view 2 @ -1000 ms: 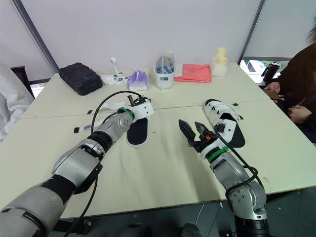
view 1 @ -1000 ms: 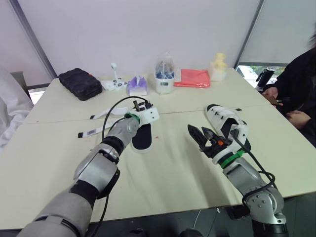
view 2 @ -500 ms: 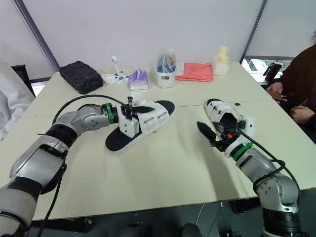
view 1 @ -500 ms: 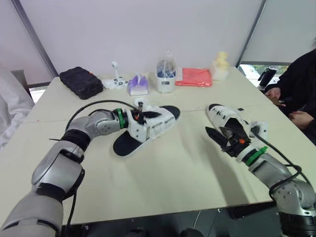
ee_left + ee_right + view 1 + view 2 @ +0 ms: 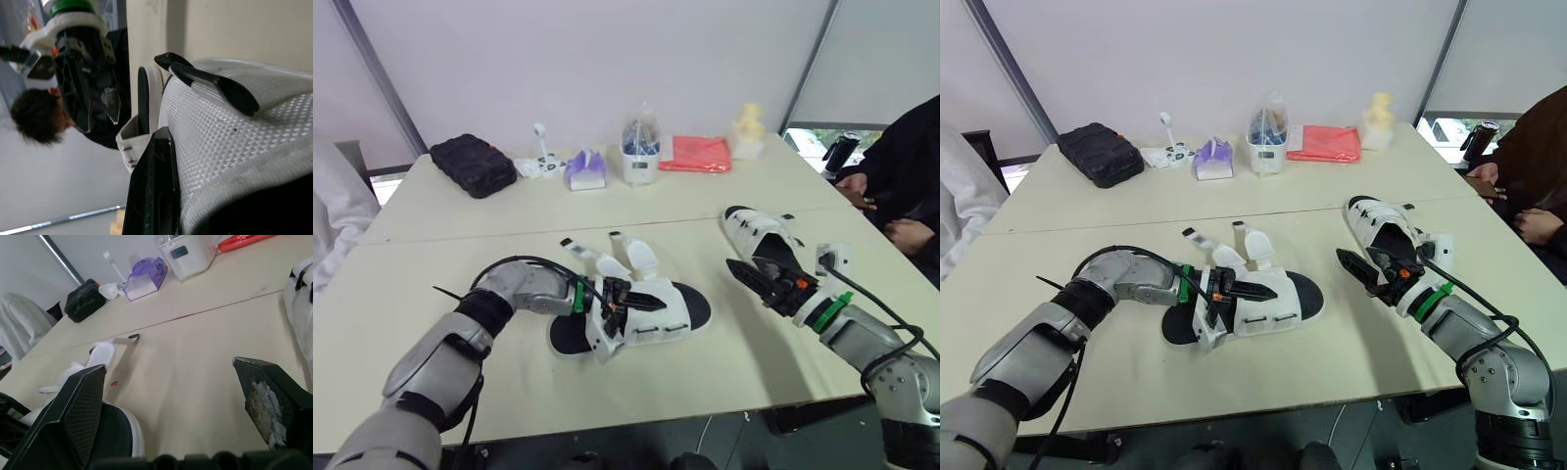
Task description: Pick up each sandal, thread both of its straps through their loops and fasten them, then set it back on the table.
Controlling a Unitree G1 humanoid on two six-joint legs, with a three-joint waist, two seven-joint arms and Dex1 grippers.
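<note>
A white sandal [image 5: 671, 315] with a black sole lies sole down near the middle of the table [image 5: 431, 245]. My left gripper [image 5: 641, 300] is shut on its white mesh upper [image 5: 234, 147]. Its loose straps [image 5: 625, 257] trail on the table just behind it. My right gripper [image 5: 751, 277] hovers open to the right of this sandal, fingers [image 5: 83, 411] spread wide and holding nothing. The second white sandal [image 5: 759, 235] lies flat on the table just behind the right gripper.
Along the table's far edge stand a black case [image 5: 472, 164], a purple tissue pack [image 5: 586, 168], a clear container [image 5: 639, 152], a red cloth [image 5: 695, 154] and a yellow object [image 5: 748, 132]. A person in black [image 5: 901, 176] sits at the right edge.
My left gripper has pulled the sandal nearer and to the right, turning it crosswise, with the straps now trailing behind. The right gripper has moved a little to the right.
</note>
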